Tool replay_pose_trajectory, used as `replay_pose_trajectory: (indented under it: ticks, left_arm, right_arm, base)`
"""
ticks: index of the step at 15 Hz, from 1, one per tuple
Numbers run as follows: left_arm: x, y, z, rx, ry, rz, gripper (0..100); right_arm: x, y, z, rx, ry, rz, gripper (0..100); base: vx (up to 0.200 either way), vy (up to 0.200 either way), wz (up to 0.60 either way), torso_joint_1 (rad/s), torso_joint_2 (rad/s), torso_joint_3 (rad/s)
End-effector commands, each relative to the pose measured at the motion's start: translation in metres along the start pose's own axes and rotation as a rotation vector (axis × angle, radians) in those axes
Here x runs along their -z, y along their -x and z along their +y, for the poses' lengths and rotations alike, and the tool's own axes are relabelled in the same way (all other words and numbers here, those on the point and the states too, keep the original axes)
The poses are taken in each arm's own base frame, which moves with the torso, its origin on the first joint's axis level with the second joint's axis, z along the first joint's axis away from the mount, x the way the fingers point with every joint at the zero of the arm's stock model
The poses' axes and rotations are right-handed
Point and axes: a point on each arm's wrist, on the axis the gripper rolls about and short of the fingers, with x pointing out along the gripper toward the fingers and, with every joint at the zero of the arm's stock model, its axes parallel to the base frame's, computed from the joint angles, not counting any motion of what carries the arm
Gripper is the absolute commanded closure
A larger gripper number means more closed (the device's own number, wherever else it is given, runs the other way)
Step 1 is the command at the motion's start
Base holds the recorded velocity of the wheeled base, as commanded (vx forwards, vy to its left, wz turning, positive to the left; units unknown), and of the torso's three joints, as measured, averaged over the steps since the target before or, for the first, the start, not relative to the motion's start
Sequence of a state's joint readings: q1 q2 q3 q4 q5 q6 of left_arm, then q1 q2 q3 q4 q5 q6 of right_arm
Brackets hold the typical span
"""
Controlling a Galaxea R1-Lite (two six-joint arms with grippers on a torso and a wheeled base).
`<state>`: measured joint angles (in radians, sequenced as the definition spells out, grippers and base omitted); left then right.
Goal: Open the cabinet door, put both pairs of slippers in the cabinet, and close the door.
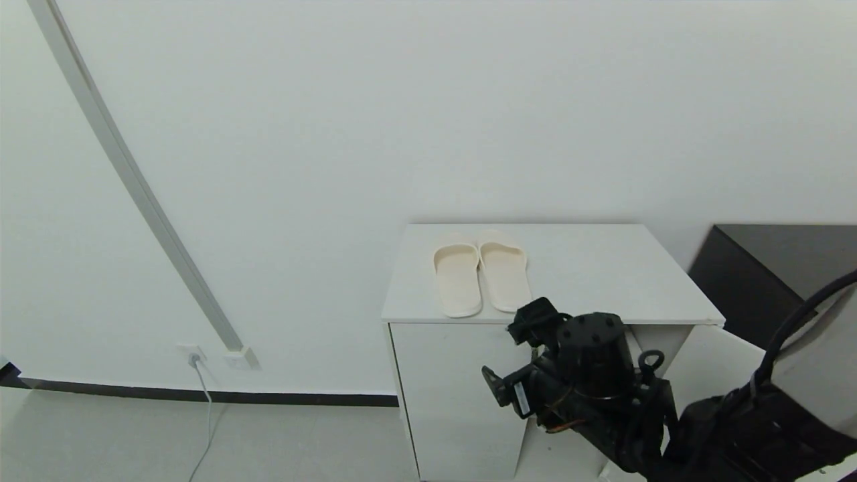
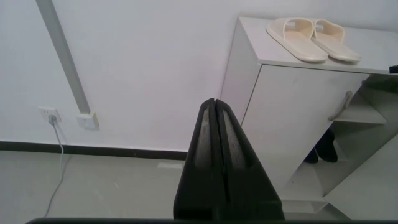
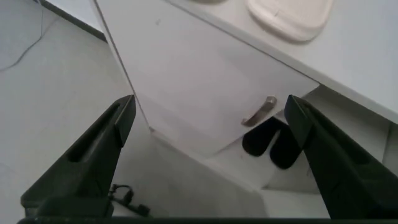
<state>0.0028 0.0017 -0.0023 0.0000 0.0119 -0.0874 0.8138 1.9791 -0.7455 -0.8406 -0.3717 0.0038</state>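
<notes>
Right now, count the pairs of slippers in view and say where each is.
2. The cream pair lies on the cabinet top; the dark pair stands on a shelf inside. Others may hide behind the door.

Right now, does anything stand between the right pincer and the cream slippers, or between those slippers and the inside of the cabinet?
Nothing visible does. The open right pincer sits before the cabinet front, below the cream slippers lying uncovered on top. The right compartment is open, with a dark pair on one shelf.
</notes>
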Motion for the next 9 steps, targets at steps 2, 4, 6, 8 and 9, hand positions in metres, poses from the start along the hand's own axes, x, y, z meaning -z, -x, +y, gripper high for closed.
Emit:
replay_pose_trajectory:
  ticks: [2, 4, 6, 8, 9]
  left_arm:
    - [0.0, 0.0, 0.0, -0.001, 0.0, 0.001, 100]
    - [0.0, 0.0, 0.0, -0.001, 0.002, -0.001, 100]
    - [0.0, 0.0, 0.0, 0.001, 0.002, -0.001, 100]
    - [0.0, 0.0, 0.0, 0.001, 0.002, -0.001, 100]
    - [0.0, 0.0, 0.0, 0.001, 0.002, -0.001, 100]
  right_arm:
    - [-0.088, 0.023, 0.019, 0.012, -0.242, -0.033, 0]
    - [-0.087, 0.013, 0.025, 0.095, -0.313, 0.005, 0]
    - [-0.079, 0.003, 0.029, 0.131, -0.303, -0.017, 0]
    - [-0.074, 0.001, 0.029, 0.129, -0.287, -0.027, 0]
    - [-0.07, -0.001, 0.029, 0.141, -0.279, -0.026, 0]
  base:
    - [0.0, 0.0, 0.0, 0.0, 0.0, 0.0]
    - [0.0, 0.0, 0.0, 0.0, 0.0, 0.0]
    - [0.0, 0.0, 0.0, 0.0, 0.0, 0.0]
    - [0.0, 0.0, 0.0, 0.0, 0.0, 0.0]
    - [0.2, 0.0, 0.0, 0.012, 0.0, -0.002]
